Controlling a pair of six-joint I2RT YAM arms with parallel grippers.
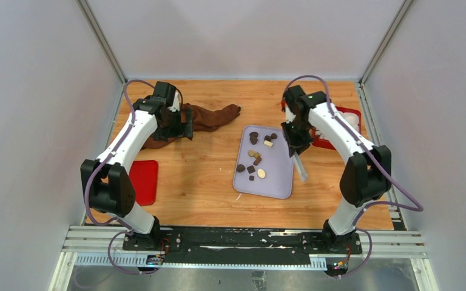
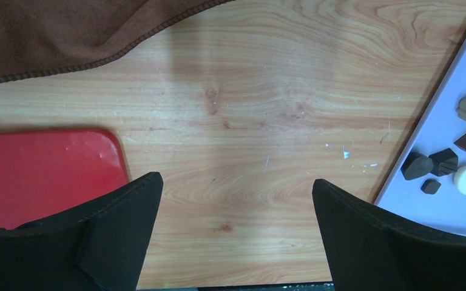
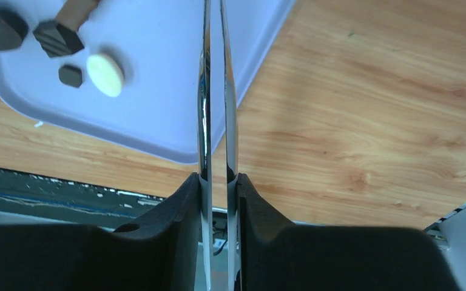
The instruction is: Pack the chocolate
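Several small chocolate pieces [image 1: 255, 160], dark brown, tan and cream, lie on the lavender tray [image 1: 276, 176] at the table's middle. My right gripper [image 1: 294, 148] is shut on a pair of metal tongs [image 1: 300, 167] at the tray's right edge. In the right wrist view the gripper [image 3: 217, 188] squeezes the tongs [image 3: 215, 91] nearly closed over the tray [image 3: 158, 91]; their tips are out of frame. A cream round piece [image 3: 105, 65] lies to the left. My left gripper [image 1: 182, 130] is open and empty by the cloth; in its wrist view [image 2: 236, 200] it hangs over bare wood.
A large brown cloth [image 1: 212, 116] lies crumpled at the back left. A flat red lid [image 1: 144, 182] lies at the near left, also in the left wrist view [image 2: 36, 176]. A red box [image 1: 346, 121] with white contents stands at the right, behind my right arm.
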